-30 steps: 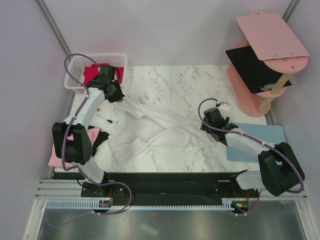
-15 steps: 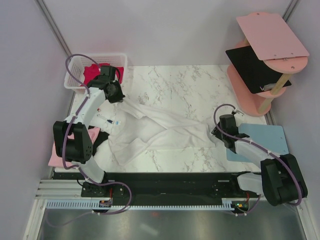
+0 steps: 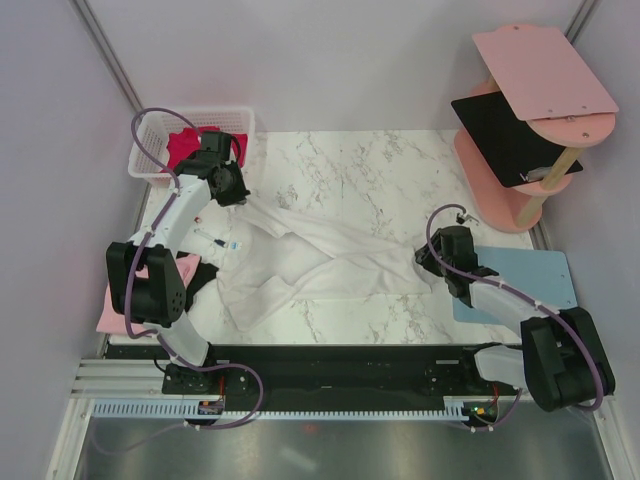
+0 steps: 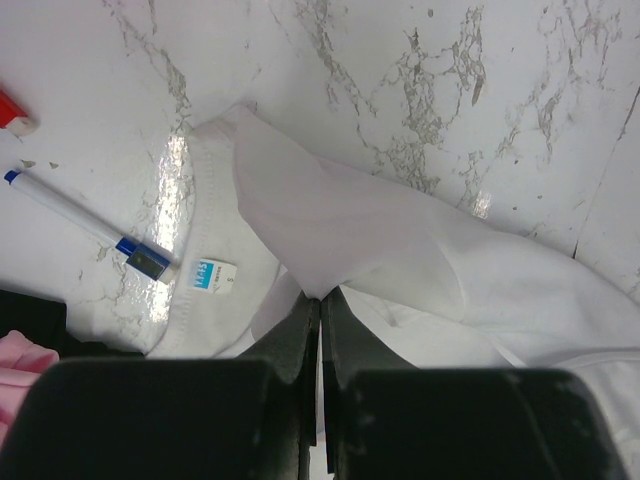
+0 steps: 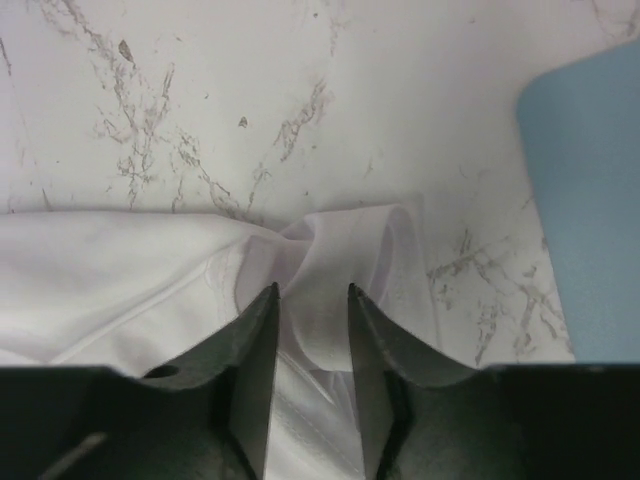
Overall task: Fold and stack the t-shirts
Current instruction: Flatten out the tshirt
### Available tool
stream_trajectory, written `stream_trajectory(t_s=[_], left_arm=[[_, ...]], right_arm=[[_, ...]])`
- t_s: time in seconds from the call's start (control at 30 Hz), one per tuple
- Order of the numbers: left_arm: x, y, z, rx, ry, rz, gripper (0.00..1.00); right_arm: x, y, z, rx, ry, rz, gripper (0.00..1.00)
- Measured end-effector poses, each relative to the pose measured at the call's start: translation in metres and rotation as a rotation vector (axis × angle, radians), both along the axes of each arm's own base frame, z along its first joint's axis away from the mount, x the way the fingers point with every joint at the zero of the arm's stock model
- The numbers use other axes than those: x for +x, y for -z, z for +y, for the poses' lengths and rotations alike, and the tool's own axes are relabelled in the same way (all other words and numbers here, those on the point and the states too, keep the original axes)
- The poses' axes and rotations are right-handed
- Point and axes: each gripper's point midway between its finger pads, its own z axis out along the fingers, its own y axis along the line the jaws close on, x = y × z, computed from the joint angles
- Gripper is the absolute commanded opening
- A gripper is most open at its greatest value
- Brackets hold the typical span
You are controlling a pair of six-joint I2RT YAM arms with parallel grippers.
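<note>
White marble-pattern table (image 3: pixel 350 160) carried large crumpled white cloth t-shirt (image 3: pixel 320 262), spread across middle. Magenta-red cloth t-shirt (image 3: pixel 183 146) sat in white plastic basket (image 3: pixel 150 135) at far left. My left gripper (image 4: pixel 320 300) was pressed together, pinching white fold near collar. My right gripper (image 5: pixel 312 300) stood slightly parted, white hem bunched between fingers (image 5: pixel 252 330).

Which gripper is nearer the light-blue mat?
Right. The right gripper sits just off the light-blue mat at its left edge; the left gripper is across the table, by the basket.
</note>
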Motion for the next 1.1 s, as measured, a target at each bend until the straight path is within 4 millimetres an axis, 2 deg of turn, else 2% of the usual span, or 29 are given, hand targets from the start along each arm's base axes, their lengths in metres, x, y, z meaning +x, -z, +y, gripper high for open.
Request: stream_trajectory(t_s=[0.07, 0.1, 0.2, 0.33, 0.43, 0.57, 0.67, 0.77, 0.8, 0.83, 0.87, 0.93, 1.1], left_arm=[[0.000, 0.000, 0.000, 0.000, 0.000, 0.001, 0.02], [0.000, 0.001, 0.000, 0.000, 0.000, 0.001, 0.02], [0.000, 0.001, 0.000, 0.003, 0.002, 0.002, 0.02], [0.000, 0.000, 0.001, 0.008, 0.008, 0.003, 0.02], [0.001, -0.005, 0.001, 0.012, 0.011, -0.005, 0.02], [0.004, -0.009, 0.002, 0.019, 0.015, -0.017, 0.02], [0.004, -0.009, 0.003, 0.022, 0.016, -0.016, 0.02], [0.004, -0.009, 0.003, 0.023, 0.017, -0.016, 0.02], [0.004, -0.009, 0.003, 0.023, 0.017, -0.016, 0.02], [0.004, -0.009, 0.003, 0.023, 0.017, -0.015, 0.02], [0.004, -0.009, 0.003, 0.023, 0.017, -0.016, 0.02], [0.003, -0.009, 0.003, 0.024, 0.018, -0.015, 0.02], [0.002, -0.008, 0.004, 0.027, 0.020, -0.009, 0.02]], right_arm=[[0.002, 0.001, 0.003, 0.005, -0.018, -0.001, 0.04], [0.002, 0.003, 0.005, 0.009, -0.029, 0.002, 0.00], [0.004, 0.008, 0.011, 0.027, -0.054, 0.010, 0.00], [0.008, 0.002, 0.014, 0.030, -0.068, -0.006, 0.00], [0.015, -0.013, 0.015, 0.027, -0.078, -0.045, 0.00], [0.027, -0.044, 0.021, 0.035, -0.104, -0.121, 0.00], [0.030, -0.051, 0.023, 0.037, -0.120, -0.140, 0.05], [0.026, -0.047, 0.023, 0.030, -0.127, -0.118, 0.07], [0.025, -0.045, 0.022, 0.027, -0.129, -0.111, 0.12], [0.024, -0.044, 0.022, 0.024, -0.131, -0.106, 0.23], [0.023, -0.043, 0.022, 0.020, -0.133, -0.103, 0.38], [0.022, -0.042, 0.020, 0.011, -0.133, -0.096, 0.48], [0.016, -0.034, 0.017, -0.024, -0.145, -0.063, 0.51]])
